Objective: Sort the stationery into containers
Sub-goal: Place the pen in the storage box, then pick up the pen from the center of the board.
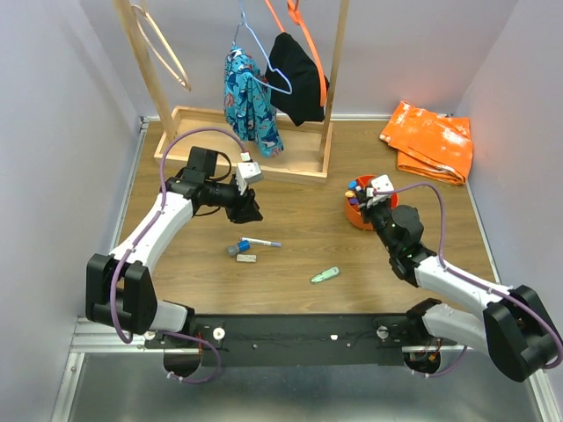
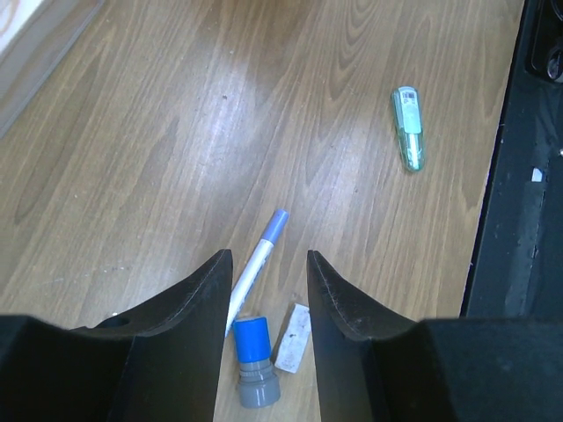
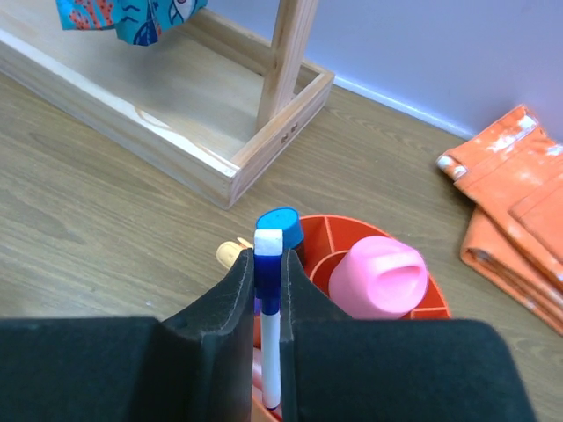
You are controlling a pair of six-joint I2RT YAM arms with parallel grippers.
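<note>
Nearest, the mint-green piece (image 1: 325,275) lies slanted on the table (image 1: 176,264). The left gripper (image 2: 266,259), jaws apart, hovers over a blue-capped pen (image 2: 257,264) lying flat, cap toward the right. Farther, the right gripper (image 3: 266,265) clamps a white pen (image 3: 271,360) upright over the orange cup (image 3: 352,227)

I'm looking at a robotics lab test cell, not a home or office. Two white-and-black robot arms, left arm (image 1: 154,233) and right arm (image 1: 457,286), trail purple cables (image 1: 198,134) and are bolted to a black rail (image 1: 290,330) on a metal frame at the near edge of a wood-grain table (image 1: 176,272), which plain pale walls (image 1: 53,105) box in on three sides. The table carries an odd mix for one surface: a wooden rack (image 1: 237,163) with a patterned blue garment (image 1: 251,105) and a black garment (image 1: 295,75) on hangers, a folded orange bag (image 1: 428,141), and an orange cup (image 1: 356,217) crammed with pens and markers (image 3: 378,277).
</note>
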